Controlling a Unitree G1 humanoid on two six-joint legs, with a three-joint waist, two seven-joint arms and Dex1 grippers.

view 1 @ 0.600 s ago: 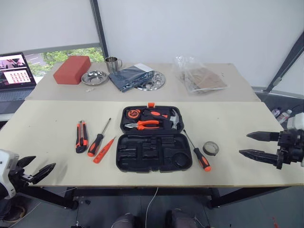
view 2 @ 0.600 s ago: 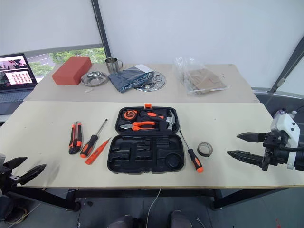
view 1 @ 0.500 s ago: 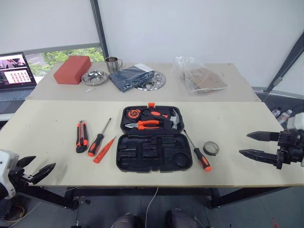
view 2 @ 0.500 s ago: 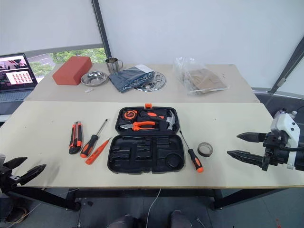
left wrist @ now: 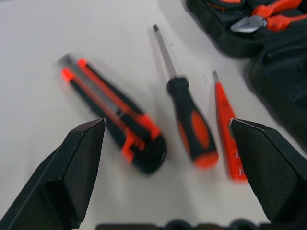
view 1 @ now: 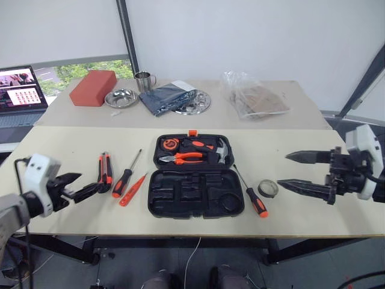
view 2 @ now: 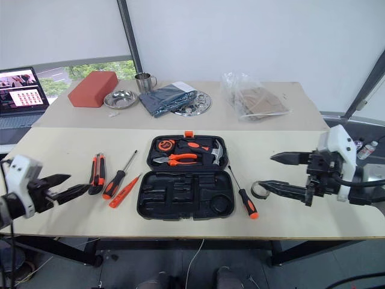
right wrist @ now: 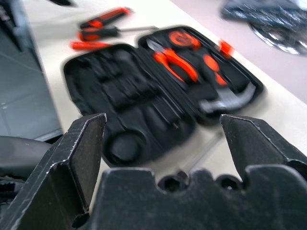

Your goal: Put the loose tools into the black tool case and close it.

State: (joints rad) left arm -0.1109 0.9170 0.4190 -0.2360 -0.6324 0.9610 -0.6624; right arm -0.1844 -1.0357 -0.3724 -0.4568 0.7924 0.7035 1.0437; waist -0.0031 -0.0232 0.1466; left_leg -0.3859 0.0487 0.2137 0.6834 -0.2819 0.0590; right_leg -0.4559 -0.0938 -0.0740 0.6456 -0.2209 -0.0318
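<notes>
The black tool case (view 1: 180, 201) lies open in the middle of the near table, with its orange latch at the far edge. To its left lie an orange-and-black utility knife (view 1: 104, 171), a black-and-orange screwdriver (view 1: 124, 179) and a slim orange tester screwdriver (view 1: 132, 190). A second screwdriver (view 1: 252, 195) and a small grey tape roll (view 1: 267, 188) lie to its right. My left gripper (view 1: 90, 181) is open just left of the knife, which also shows in the left wrist view (left wrist: 117, 120). My right gripper (view 1: 282, 170) hovers open and empty just right of the tape roll, pointing at the case (right wrist: 144, 91).
Orange-handled pliers (view 1: 186, 158) and a hammer (view 1: 221, 152) sit in the case's far half. On the far table are a red-brown block (view 1: 92, 88), a metal bowl (view 1: 122, 97), a cup (view 1: 142, 80), a dark cloth (view 1: 165, 97) and a plastic bag (view 1: 255, 99). A laptop (view 1: 21, 90) stands far left.
Both grippers have moved inward over the table, the left toward the utility knife and the right toward the tape roll. Both stay open and the tools have not moved.
</notes>
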